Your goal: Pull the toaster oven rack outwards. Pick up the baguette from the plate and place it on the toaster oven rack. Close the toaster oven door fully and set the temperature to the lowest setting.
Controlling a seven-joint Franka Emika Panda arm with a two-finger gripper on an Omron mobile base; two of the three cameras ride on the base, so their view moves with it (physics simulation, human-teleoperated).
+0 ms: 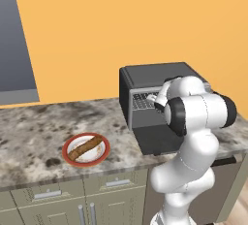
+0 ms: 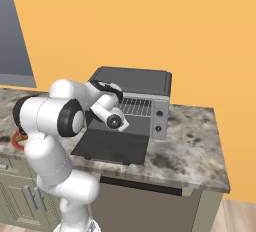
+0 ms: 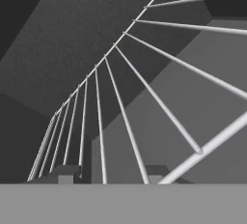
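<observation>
Here the toaster oven (image 1: 145, 81) sits on the counter (image 1: 29, 132) with the toaster oven door (image 2: 112, 147) folded down flat. The gripper (image 3: 110, 172) reaches into the cavity at the rack (image 3: 144, 92); its fingertips (image 3: 66, 172) stand fairly near each other, apparently around a front wire, though I cannot tell whether they grip it. The baguette (image 1: 86, 147) lies on the plate (image 1: 68, 157), well left of the oven.

No readable text, labels, brands or numbers on any surface; none on toaster oven (image 2: 131, 96) control strip.
</observation>
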